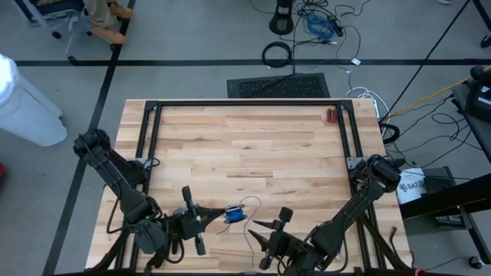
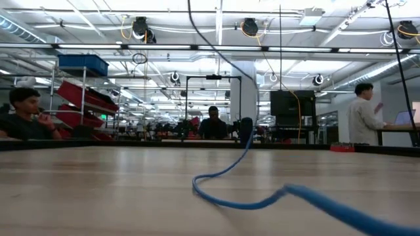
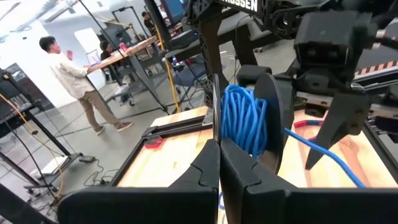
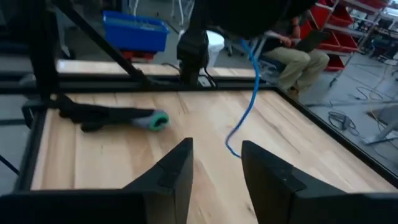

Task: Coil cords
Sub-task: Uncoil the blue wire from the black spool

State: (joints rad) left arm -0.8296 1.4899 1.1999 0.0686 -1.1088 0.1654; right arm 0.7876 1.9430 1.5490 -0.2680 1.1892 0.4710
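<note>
The cord is blue, wound on a small spool with dark round flanges that hangs above the table near its front edge. My left gripper [image 1: 209, 218] [image 3: 219, 149] is shut on it. A loose tail [image 1: 251, 205] drops from the spool and lies on the wood [image 2: 230, 196] [image 4: 231, 144]. My right gripper [image 1: 262, 234] [image 4: 216, 163] stands open just right of the spool, nothing between its fingers; it also shows in the left wrist view [image 3: 333, 124], beyond the spool. My left gripper holds the spool by the rim of one flange, pinched between the two shut fingers. The fingers come about level from the table's left. The spool is lifted clear, and its tail [image 2: 244, 147] hangs slack down to the tabletop.
A black metal frame [image 1: 245, 103] borders the work area. Red-handled pliers [image 1: 331, 116] lie at its far right corner. A dark object with a greenish end [image 4: 115, 118] lies on the wood by the frame. A thick black cable ring [image 1: 276, 54] is on the floor. People sit and stand beyond the table.
</note>
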